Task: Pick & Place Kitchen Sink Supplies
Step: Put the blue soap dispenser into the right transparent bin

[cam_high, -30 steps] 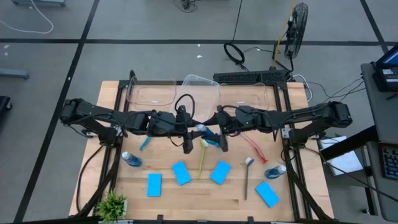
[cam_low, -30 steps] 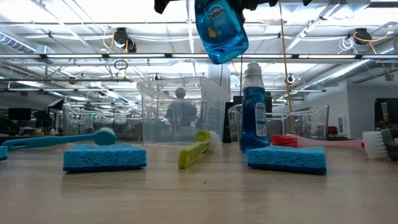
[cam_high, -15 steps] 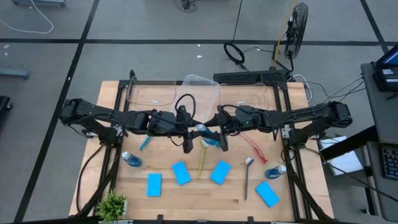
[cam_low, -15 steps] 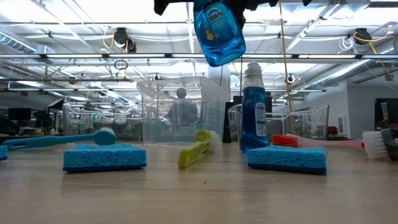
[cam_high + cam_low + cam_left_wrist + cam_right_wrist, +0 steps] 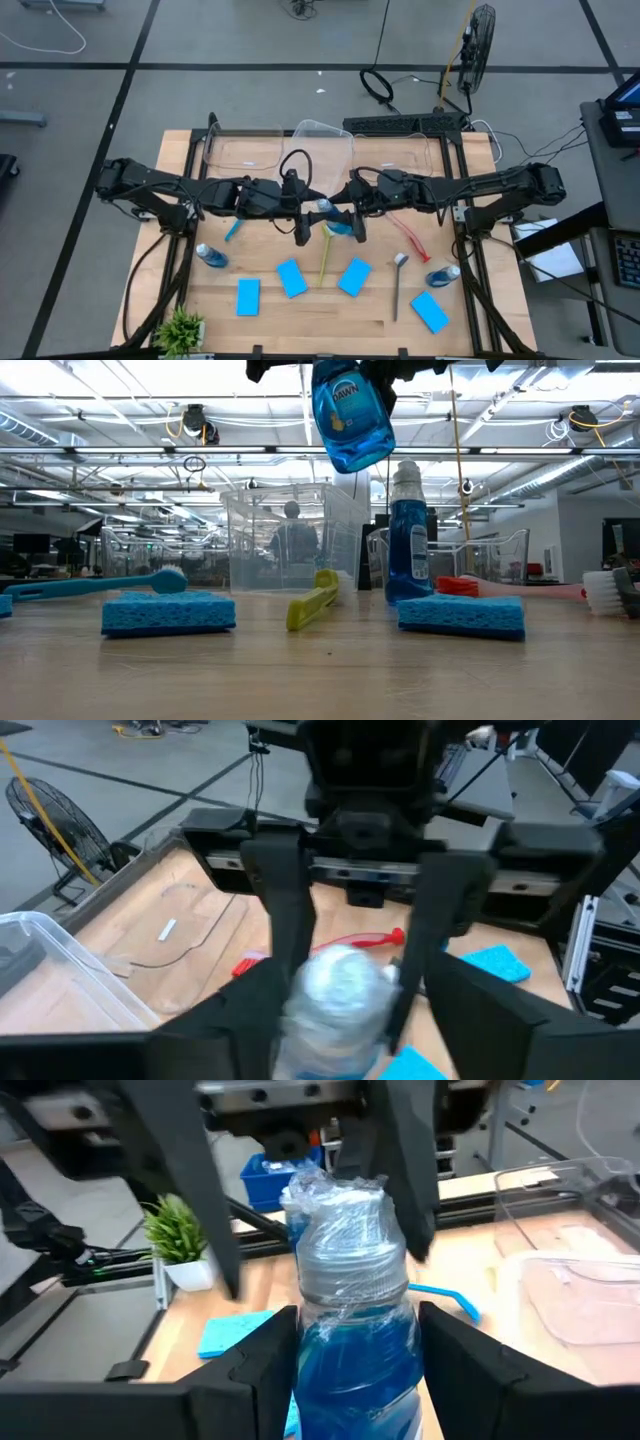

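over table centre | right gripper (image 5: 345, 1370) pinching bottle (image 5: 351, 415) | left gripper (image 5: 303, 222) spread beside the cap | advice: left backs off straight, no knock

Left gripper (image 5: 300, 1150) opened off the cap of the raised bottle (image 5: 350, 415), fingers now apart to either side of it. Right gripper (image 5: 345, 925) closed in on the bottle's body (mid-air, above the table). Bottle tilted slightly.
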Controlling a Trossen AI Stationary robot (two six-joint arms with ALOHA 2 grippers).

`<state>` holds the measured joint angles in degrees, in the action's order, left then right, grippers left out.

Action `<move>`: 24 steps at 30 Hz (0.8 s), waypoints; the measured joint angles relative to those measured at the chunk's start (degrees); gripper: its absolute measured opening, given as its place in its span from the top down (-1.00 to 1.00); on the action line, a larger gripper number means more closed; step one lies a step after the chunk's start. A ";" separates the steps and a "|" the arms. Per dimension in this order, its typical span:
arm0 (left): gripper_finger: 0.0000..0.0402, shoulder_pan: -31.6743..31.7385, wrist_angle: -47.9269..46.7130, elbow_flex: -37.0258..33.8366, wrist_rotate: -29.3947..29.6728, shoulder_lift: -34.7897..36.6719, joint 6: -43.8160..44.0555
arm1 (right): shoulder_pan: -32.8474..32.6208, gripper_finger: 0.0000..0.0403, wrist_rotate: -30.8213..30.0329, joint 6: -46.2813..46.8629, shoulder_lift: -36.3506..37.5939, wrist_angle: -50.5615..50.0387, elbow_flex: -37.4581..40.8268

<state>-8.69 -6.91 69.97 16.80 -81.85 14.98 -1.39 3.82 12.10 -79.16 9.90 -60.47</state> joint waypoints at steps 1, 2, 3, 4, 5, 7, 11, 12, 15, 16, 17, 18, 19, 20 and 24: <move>-0.28 0.00 0.21 0.00 0.10 0.05 0.08 | -0.02 0.14 -0.70 -0.09 0.00 -0.18 0.00; -0.34 0.00 0.39 0.01 0.08 0.05 0.07 | -0.02 0.14 -1.26 -0.08 0.03 -0.47 0.00; -0.39 0.03 0.56 0.00 0.11 0.05 -0.13 | -0.02 0.14 -1.54 -0.06 0.05 -1.07 0.00; -0.44 0.04 0.66 0.00 0.12 0.08 -0.48 | -0.02 0.14 -1.68 -0.04 0.05 -1.62 0.00; -0.48 0.02 0.70 0.00 0.11 0.19 -0.94 | -0.02 0.14 -2.09 0.13 0.01 -2.04 0.00; -0.55 0.04 1.19 0.02 0.46 0.33 -1.54 | -0.02 0.14 -2.34 0.54 -0.02 -2.02 0.02; -0.65 0.04 0.95 0.04 2.58 0.94 -3.42 | 0.29 0.14 -2.38 0.49 0.03 -1.15 0.02; -0.67 0.04 1.17 0.04 2.77 1.20 -3.89 | 0.50 0.14 -2.32 0.63 0.03 -1.07 0.02; -0.70 0.08 0.95 0.10 3.41 2.21 -4.86 | 1.50 0.14 -2.33 0.96 0.79 -0.28 0.02; -0.72 0.00 0.24 0.04 3.55 2.67 -5.11 | 1.92 0.14 -2.36 0.94 1.25 0.12 0.02; -0.72 -0.02 0.23 0.05 3.70 2.93 -5.49 | 2.46 0.14 -2.36 0.95 1.86 0.87 0.02; -0.72 -0.07 0.42 0.10 3.75 3.18 -5.98 | 2.96 0.14 -2.36 0.94 2.73 1.20 0.02; -0.72 -0.14 -0.77 0.11 3.75 3.91 -6.52 | 3.48 0.14 -2.36 0.89 3.68 1.14 0.02; -0.71 -0.49 -3.38 0.07 3.73 4.89 -6.94 | 4.12 0.14 -2.36 0.80 4.61 1.16 0.02; -0.68 -0.85 -11.59 0.16 3.71 7.47 -5.65 | 6.87 0.14 -2.42 -0.30 9.16 -0.08 0.02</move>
<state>-9.54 -18.50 70.14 20.51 -74.38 9.33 5.48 1.40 11.79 -70.00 9.82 -60.45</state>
